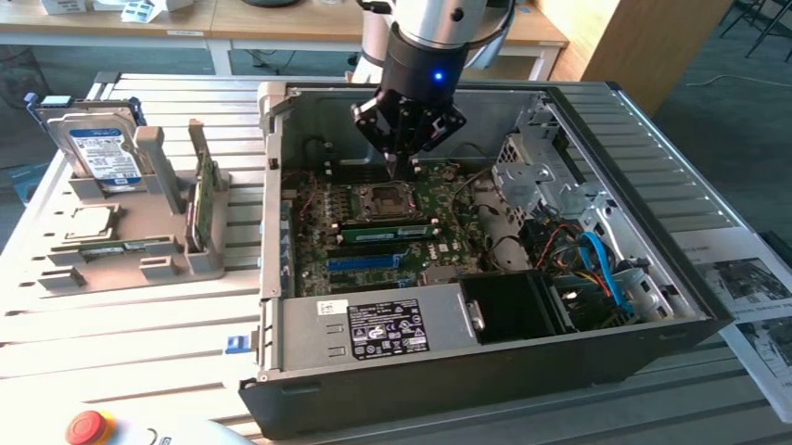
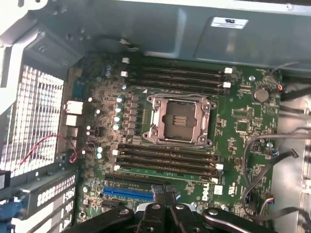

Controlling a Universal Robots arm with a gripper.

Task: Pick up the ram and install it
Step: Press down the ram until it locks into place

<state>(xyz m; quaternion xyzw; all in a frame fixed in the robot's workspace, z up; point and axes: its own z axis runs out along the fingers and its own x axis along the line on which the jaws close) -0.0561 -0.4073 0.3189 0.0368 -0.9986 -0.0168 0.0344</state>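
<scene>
My gripper (image 1: 393,165) hangs inside the open computer case (image 1: 644,232), well above the motherboard (image 1: 433,199) near the front of the empty processor socket (image 1: 377,199). Its fingers (image 2: 165,206) are shut together with nothing between them. In the wrist view the fingertips hover over the memory slots (image 2: 165,162) beside the socket (image 2: 180,119). A green ram stick (image 1: 389,232) looks seated in a slot in front of the socket. Another ram stick (image 1: 204,199) stands on edge in the grey holder (image 1: 185,264) at the exterior view's left.
The holder also carries a hard drive (image 1: 102,153), a square silver processor chip (image 1: 81,222) and a flat green stick (image 1: 124,248). Loose cables (image 1: 594,260) and a drive cage (image 1: 539,181) crowd the case's right side. A red stop button (image 1: 89,426) sits at the front.
</scene>
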